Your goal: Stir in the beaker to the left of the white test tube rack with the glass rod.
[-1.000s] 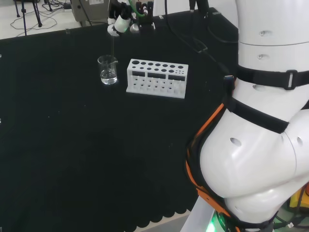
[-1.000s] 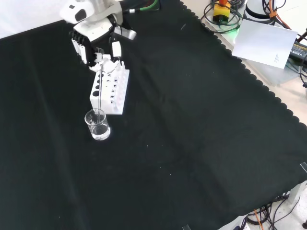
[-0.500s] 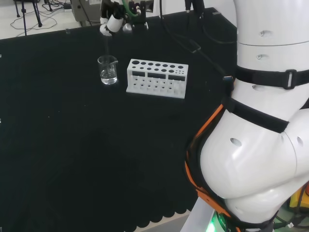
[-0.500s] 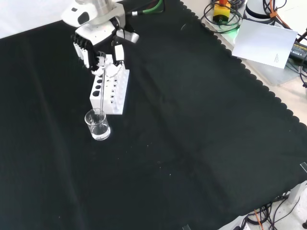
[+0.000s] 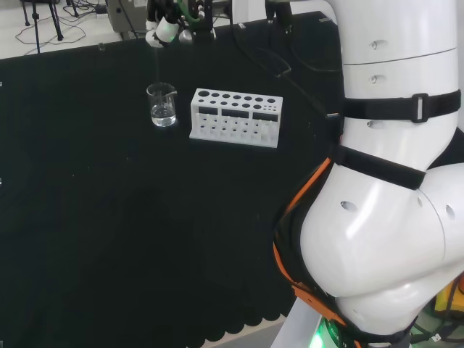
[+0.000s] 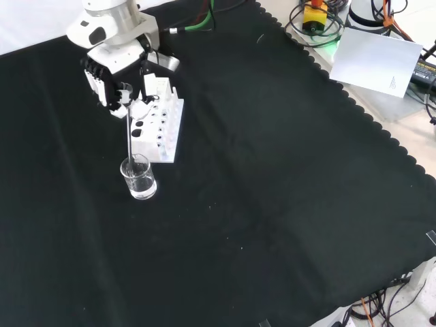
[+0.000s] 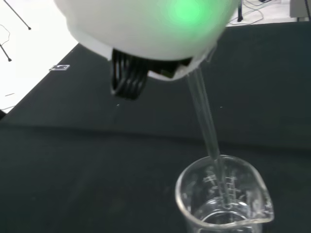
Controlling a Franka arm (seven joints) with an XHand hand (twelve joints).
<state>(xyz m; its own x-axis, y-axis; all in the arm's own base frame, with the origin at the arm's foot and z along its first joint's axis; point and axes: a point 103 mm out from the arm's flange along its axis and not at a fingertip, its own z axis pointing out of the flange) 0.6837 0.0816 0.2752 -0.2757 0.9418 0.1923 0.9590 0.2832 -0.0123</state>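
The hand (image 6: 112, 65) grips the glass rod (image 6: 129, 133) in curled fingers, above the beaker (image 6: 138, 178). The rod hangs near upright — its lower end inside the beaker's mouth. In the front view the beaker stands just below the white test tube rack (image 6: 158, 127) — on the black cloth (image 6: 272, 177).

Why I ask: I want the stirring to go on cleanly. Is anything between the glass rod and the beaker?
Nothing visible is. The hand holds the glass rod, whose lower end already reaches into the beaker. The white test tube rack stands beside the beaker, apart from the rod.
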